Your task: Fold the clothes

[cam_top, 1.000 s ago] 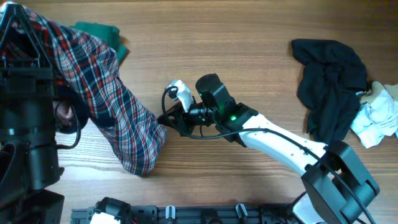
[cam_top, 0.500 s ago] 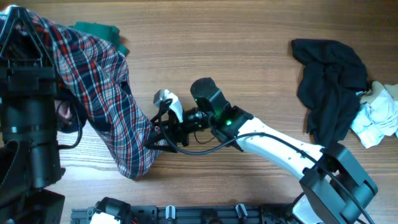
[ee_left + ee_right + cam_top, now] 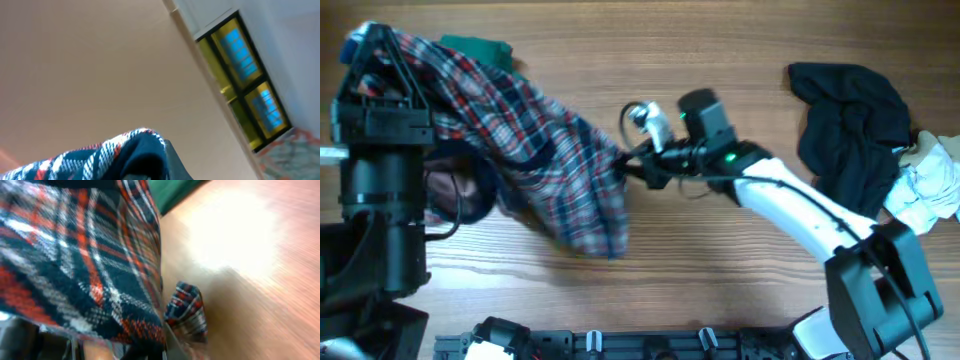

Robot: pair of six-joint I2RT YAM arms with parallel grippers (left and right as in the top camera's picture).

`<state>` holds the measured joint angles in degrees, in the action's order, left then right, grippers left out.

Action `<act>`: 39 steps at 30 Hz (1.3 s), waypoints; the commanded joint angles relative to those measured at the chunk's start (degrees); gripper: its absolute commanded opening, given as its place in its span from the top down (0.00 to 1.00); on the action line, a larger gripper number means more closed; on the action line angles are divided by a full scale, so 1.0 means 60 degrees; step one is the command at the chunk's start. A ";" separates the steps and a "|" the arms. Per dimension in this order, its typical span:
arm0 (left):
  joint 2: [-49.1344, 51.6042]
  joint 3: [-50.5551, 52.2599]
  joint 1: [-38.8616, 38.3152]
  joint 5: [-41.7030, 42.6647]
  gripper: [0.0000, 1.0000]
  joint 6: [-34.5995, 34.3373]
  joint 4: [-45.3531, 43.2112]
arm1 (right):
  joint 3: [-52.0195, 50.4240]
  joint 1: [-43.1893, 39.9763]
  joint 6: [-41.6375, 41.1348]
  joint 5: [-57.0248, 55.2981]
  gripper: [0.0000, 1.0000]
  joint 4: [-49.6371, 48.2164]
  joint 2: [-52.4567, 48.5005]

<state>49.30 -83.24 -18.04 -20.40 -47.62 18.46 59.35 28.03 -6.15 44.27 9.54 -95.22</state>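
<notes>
Hanging pinched between left gripper (image 3: 368, 50) and right gripper (image 3: 622, 171), the plaid (image 3: 535, 150) overlaps a green garment (image 3: 478, 48). A black garment (image 3: 850, 115) and pale cloth (image 3: 928, 188) lie side by side.

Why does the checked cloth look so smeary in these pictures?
Overhead view: the checked cloth is slightly smeared, while the table around it is sharp. Right wrist view: the cloth is very close and soft, and the table is streaked, with a white glare patch on it. Left wrist view: everything is blurry and tilted.
</notes>
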 commanded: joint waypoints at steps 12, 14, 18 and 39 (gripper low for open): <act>-0.0153 -0.0273 0.0047 -0.0874 0.96 0.3016 0.3519 | 0.5748 -0.1905 0.2062 -0.4805 0.96 0.8630 0.1821; -0.0153 -0.0273 0.0044 -0.0874 0.96 0.3413 0.4113 | 0.6754 -0.2229 0.2069 -0.5391 0.96 0.9479 0.1891; -0.0113 -0.0273 0.0051 -0.0874 0.96 0.3424 0.5231 | 0.7610 -0.2528 0.2251 -0.6175 0.96 1.0433 0.1927; 0.1647 -0.0270 0.0051 -0.0448 0.78 0.3650 0.8546 | 0.7588 -0.2998 0.2011 -0.6375 0.96 1.1307 0.1330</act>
<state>58.22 -83.88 -18.02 -24.34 -26.17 69.73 103.96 10.39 6.31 7.01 77.60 -87.33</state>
